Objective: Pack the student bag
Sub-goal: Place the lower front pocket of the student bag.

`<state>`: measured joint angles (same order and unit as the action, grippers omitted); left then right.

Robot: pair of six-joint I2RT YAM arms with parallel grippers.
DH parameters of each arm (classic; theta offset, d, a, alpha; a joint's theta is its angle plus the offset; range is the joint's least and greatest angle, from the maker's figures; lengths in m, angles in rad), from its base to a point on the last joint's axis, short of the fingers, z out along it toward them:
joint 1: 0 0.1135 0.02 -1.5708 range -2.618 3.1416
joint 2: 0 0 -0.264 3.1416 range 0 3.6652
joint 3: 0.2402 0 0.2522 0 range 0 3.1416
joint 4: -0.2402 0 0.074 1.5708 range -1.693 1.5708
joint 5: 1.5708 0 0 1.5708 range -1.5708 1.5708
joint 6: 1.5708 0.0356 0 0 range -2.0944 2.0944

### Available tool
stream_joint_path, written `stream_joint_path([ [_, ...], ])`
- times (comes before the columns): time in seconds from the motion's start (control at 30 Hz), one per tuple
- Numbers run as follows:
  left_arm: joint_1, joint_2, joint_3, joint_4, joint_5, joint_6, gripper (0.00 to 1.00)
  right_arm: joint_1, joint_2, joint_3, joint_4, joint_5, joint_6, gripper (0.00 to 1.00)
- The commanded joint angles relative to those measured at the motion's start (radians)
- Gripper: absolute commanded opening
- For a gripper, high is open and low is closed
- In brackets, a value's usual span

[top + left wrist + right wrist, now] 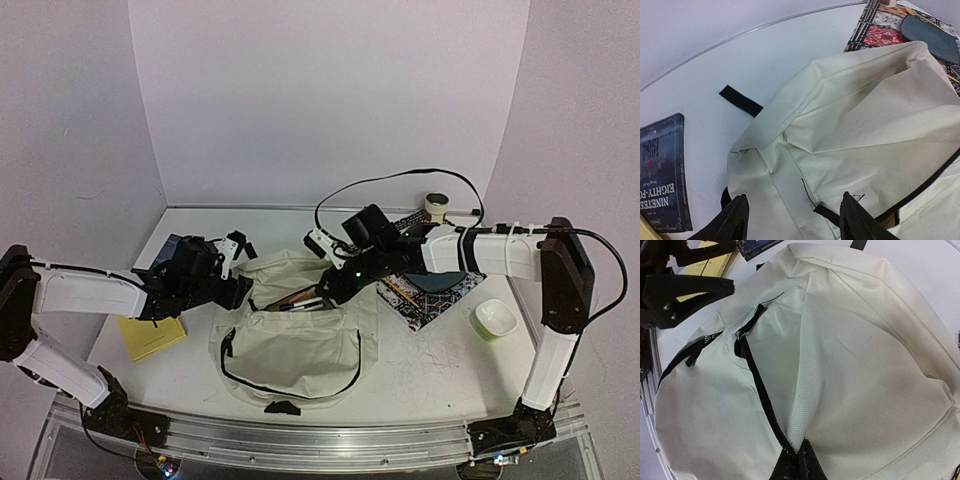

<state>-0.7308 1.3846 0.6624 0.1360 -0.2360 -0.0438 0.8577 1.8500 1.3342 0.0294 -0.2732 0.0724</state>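
The student bag (pixel 300 345) lay flat in the middle of the table with its front pocket toward my bases. Its main zipper was undone along the top, and a few pens (pixel 300 298) showed in the mouth. My right gripper (pixel 797 462) was closed tight on the bag's edge, right at the black zipper line. A fold of the cream fabric was pinched between its tips and drawn up into a ridge. My left gripper (pixel 795 200) stood over the bag's left shoulder with its jaws spread wide and nothing held between them. The fabric lay just below the fingers (pixel 735 220), and I could not tell whether they touched it. A black strap end (pixel 740 100) stuck out from under the bag's far edge onto the bare table. A dark blue book (pixel 662 170), with "NINETEEN EIGHTY-" readable on its cover, lay to the left of the bag near that far corner. A yellow notepad (pixel 150 337) lay left of the bag as well, nearer my bases than the book. Just beside the bag on the right was a patterned mat (pixel 425 305) with a dark grey pouch (pixel 445 282) and some pencils (pixel 400 290) on it. I could not tell whether mat and bag touched. A small pale green bowl (pixel 495 318) sat farther right of the bag, past the mat. A cup stood well behind the bag, to its right, by the back wall.
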Motion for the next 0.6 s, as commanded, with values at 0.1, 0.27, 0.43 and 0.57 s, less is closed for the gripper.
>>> stream_joint_path([
  [0.1, 0.119, 0.126, 0.135, -0.127, 0.122, -0.208, 0.63, 0.001, 0.005, -0.013, 0.009, -0.029, 0.029, 0.06],
  [0.27, 0.152, 0.238, 0.219, -0.178, 0.184, -0.237, 0.64, 0.001, 0.012, -0.026, 0.009, -0.035, 0.038, 0.06],
  [0.43, 0.173, 0.331, 0.262, -0.18, 0.256, -0.266, 0.64, 0.0, 0.023, -0.026, 0.009, -0.042, 0.046, 0.08],
  [0.57, 0.177, 0.381, 0.273, -0.18, 0.301, -0.277, 0.59, 0.0, 0.002, -0.034, 0.009, -0.033, 0.051, 0.14],
])
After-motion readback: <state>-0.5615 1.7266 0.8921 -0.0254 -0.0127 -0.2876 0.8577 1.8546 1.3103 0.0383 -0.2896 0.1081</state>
